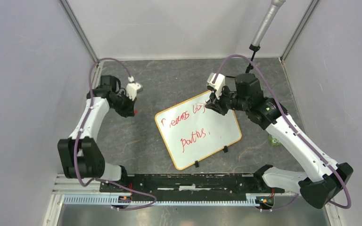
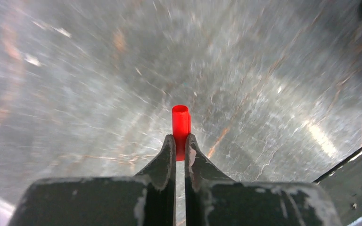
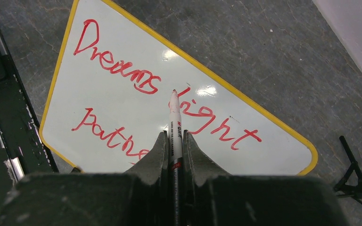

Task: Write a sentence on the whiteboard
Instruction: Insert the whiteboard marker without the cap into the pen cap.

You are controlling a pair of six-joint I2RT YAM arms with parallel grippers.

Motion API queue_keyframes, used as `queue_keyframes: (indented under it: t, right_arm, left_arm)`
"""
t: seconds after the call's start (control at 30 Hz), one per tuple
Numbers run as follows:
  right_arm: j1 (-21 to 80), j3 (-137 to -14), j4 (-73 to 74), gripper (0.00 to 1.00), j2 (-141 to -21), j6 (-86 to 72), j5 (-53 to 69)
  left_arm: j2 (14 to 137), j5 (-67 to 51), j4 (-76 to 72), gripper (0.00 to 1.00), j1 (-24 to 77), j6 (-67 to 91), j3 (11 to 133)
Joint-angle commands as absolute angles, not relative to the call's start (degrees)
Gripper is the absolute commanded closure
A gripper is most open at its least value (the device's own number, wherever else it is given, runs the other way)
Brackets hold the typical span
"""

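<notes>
The flat white whiteboard [image 1: 221,134] with orange-yellow rim is lying between the arms, showing the red handwritten sentence [image 3: 118,70]. The right gripper [image 3: 173,139] is pinching a white marker pen [image 3: 175,115], tip pointing at the board; the left gripper [image 2: 179,141], well apart leftward, is squeezing a small red cap [image 2: 180,120]

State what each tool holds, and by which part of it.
The left tool pinches a red cap at its near end. The right tool grips a marker by its barrel, tip free.
</notes>
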State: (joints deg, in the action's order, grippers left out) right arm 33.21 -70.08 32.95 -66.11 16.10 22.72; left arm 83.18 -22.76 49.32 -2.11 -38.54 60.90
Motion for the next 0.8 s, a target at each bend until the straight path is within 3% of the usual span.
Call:
queue_keyframes:
  t: [0.0,0.23,0.47,0.6,0.77]
  right_arm:
    - [32.96,-71.83,30.24,1.0,-65.82,14.42,24.6]
    - [33.01,-71.34,28.32,1.0,-65.12,12.86,26.82]
    - [32.72,-68.59,25.97,1.0,-63.89,9.85,35.16]
    - [32.76,-65.11,21.4,1.0,-63.18,5.1,45.58]
    - [32.69,-62.77,18.55,1.0,-64.02,1.05,49.23]
  left_arm:
    - [76.83,-30.58,57.92,0.98,-1.83,-34.46,73.7]
    - [74.14,-35.92,68.34,0.97,6.11,-33.5,89.63]
    - [69.93,-37.27,68.37,0.98,19.7,-31.57,90.79]
    - [70.29,-30.65,68.38,0.98,30.3,-32.87,88.7]
    - [70.45,-25.06,65.22,0.97,38.84,-33.42,86.34]
